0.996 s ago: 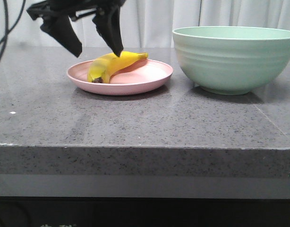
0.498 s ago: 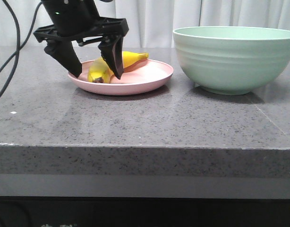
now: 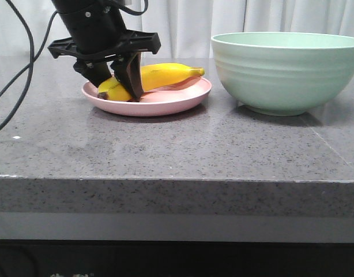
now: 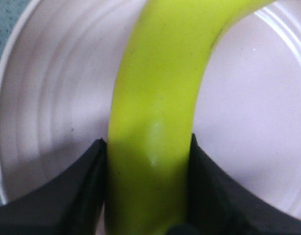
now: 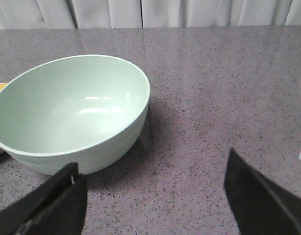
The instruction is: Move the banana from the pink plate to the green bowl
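The yellow banana (image 3: pixel 165 74) lies on the pink plate (image 3: pixel 183 98) at the table's left middle. My left gripper (image 3: pixel 116 88) is down on the plate, shut on the banana's left end. In the left wrist view both black fingers (image 4: pixel 72 196) press the banana (image 4: pixel 155 122) from either side over the plate (image 4: pixel 52 98). The green bowl (image 3: pixel 286 72) stands to the right of the plate, empty (image 5: pixel 67 112). My right gripper (image 5: pixel 153 196) is open and empty above the table beside the bowl; it does not show in the front view.
A black cable (image 3: pixel 21 69) hangs at the far left over the table. The grey stone table (image 3: pixel 177 150) has its front edge near the camera. White curtains hang behind.
My left gripper came down onto the plate and closed on the banana. The banana swung round, so its right end now points farther right.
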Controlling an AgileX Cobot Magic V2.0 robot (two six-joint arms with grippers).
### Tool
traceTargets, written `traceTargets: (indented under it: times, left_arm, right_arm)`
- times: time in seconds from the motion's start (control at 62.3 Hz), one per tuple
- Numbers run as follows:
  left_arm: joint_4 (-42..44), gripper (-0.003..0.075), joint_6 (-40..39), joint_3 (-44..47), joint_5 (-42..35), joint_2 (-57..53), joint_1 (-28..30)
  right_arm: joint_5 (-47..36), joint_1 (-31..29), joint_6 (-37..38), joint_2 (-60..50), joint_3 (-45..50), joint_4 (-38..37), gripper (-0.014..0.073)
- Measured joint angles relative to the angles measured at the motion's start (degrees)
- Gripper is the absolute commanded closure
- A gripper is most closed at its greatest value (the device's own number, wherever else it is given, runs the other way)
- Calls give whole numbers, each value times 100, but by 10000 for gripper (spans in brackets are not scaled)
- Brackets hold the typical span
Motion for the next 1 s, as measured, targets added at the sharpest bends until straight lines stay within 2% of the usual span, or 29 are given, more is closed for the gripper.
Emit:
traceTargets:
  times: [0.08, 0.321, 0.498, 0.803, 0.996]
  left_arm:
    - [22, 694, 0, -53, -10, 24, 0]
    - [79, 697, 27, -171, 125, -238, -27]
    - [138, 697, 107, -196, 486, -882, -196]
    - [177, 697, 115, -204, 1047, -1352, -667]
    - [197, 697, 115, -204, 1023, -1352, -724]
  right_arm:
    - [-24, 0, 0, 0, 0, 0, 2]
    - [222, 0, 0, 110, -75, 456, 2]
    - [724, 86, -64, 951, -639, 1084, 2]
    - [806, 906, -1594, 3040, -2171, 3045, 2]
    - [1040, 1151, -2109, 4384, -3394, 3538, 2]
